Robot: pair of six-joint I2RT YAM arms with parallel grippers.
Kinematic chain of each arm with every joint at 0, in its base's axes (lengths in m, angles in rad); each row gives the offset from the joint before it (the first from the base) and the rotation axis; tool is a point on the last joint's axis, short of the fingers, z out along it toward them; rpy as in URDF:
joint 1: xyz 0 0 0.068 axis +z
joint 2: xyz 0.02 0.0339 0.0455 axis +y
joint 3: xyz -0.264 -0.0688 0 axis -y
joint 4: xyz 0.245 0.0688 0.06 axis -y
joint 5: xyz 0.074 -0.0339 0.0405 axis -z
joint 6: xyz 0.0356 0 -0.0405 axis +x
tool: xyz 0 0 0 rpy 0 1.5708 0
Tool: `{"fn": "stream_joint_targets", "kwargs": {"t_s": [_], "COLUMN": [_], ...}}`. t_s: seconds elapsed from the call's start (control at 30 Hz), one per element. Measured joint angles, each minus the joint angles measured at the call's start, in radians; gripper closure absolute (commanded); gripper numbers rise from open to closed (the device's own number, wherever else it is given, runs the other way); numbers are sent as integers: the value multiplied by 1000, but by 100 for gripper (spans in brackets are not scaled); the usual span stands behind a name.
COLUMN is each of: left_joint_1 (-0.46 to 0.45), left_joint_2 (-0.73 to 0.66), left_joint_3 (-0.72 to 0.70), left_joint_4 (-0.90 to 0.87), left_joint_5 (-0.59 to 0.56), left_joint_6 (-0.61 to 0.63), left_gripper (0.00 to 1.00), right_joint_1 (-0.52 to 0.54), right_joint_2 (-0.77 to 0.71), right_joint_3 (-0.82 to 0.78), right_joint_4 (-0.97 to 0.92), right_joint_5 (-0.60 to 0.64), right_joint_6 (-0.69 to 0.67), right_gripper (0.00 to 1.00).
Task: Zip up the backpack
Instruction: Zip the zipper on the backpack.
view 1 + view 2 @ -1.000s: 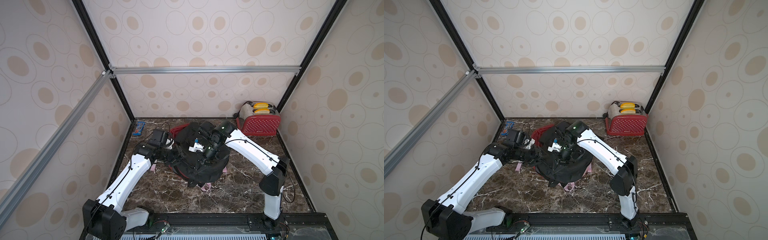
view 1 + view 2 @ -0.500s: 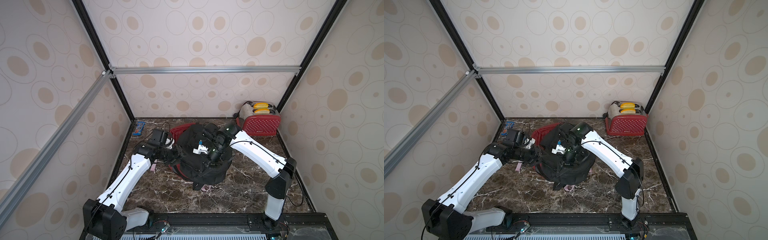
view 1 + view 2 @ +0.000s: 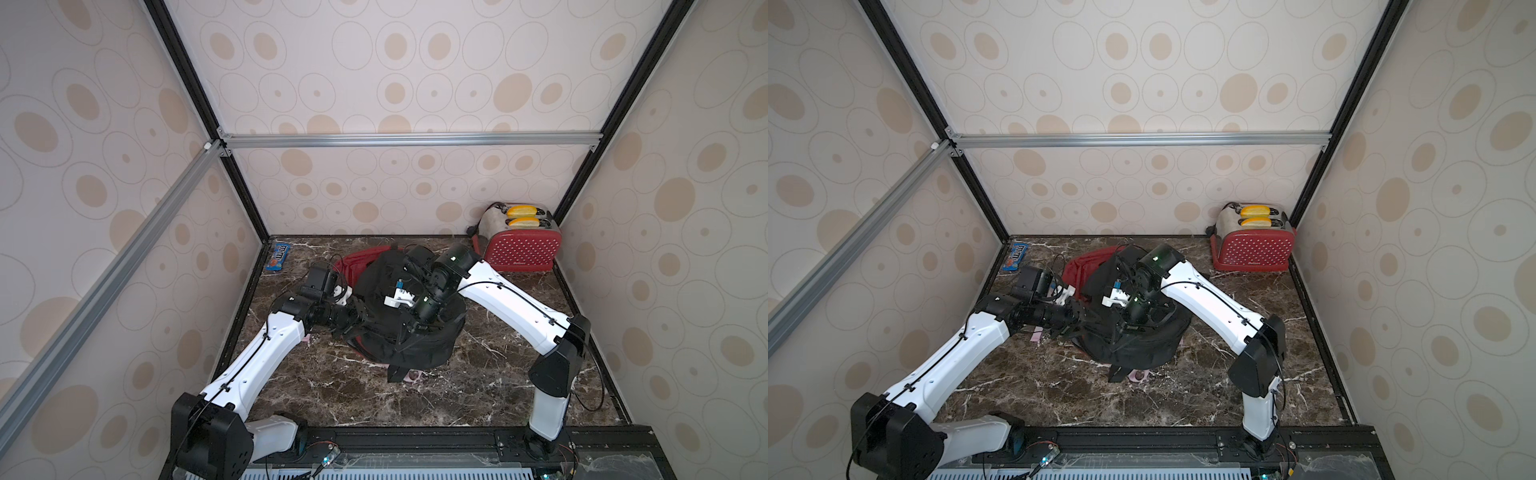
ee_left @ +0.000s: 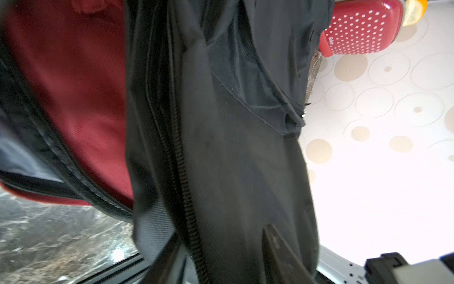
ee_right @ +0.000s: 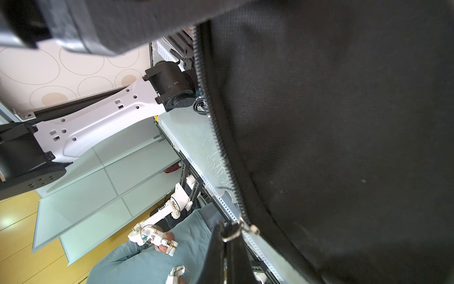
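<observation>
Backpack (image 3: 415, 345) at frame centre on counter (image 3: 332, 390), zip part open.
Right end effector (image 5: 227, 230) pinched shut on zipper pull (image 5: 233, 236); unmated zipper track (image 5: 216, 123) ran up-frame from it. Left end effector (image 3: 355, 320) against backpack's left flank, spread unclear.

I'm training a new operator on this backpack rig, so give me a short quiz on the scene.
1. True or false: the red toaster holds two bread slices.
2. The right gripper is shut on: A the zipper pull; B a spoon; C a pen.
3. What lies in the table corner at the back, across from the toaster?
Key: 1 true. 2 A. 3 a blue candy packet.
</observation>
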State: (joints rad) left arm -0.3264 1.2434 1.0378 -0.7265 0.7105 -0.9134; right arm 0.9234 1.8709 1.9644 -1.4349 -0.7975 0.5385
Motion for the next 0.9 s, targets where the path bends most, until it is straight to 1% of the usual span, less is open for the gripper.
{"fn": "stream_joint_targets", "kwargs": {"t_s": [0.03,0.07,0.27,0.6,0.83,0.87,0.9], "left_joint_1": [0,0,-1,-4,-12,-13,-13], "left_joint_2": [0,0,0,0,-1,-1,-1], "left_joint_3": [0,0,0,2,23,30,41], "left_joint_4": [6,12,31,39,35,28,17], "left_joint_5": [3,8,10,-26,-56,-64,-72], "left_joint_6": [-6,-6,-14,-19,-21,-17,-11], "left_gripper": [96,100,100,100,100,100,82], "right_joint_1": [0,0,1,27,34,34,34], "right_joint_2": [4,7,48,173,201,202,204], "right_joint_3": [0,2,63,240,246,246,246], "right_joint_4": [1,1,2,4,69,84,96], "right_joint_5": [-5,-9,-14,-41,-100,-108,-116], "right_joint_6": [2,3,38,135,214,226,239], "right_gripper": [100,100,100,100,100,100,100]}}
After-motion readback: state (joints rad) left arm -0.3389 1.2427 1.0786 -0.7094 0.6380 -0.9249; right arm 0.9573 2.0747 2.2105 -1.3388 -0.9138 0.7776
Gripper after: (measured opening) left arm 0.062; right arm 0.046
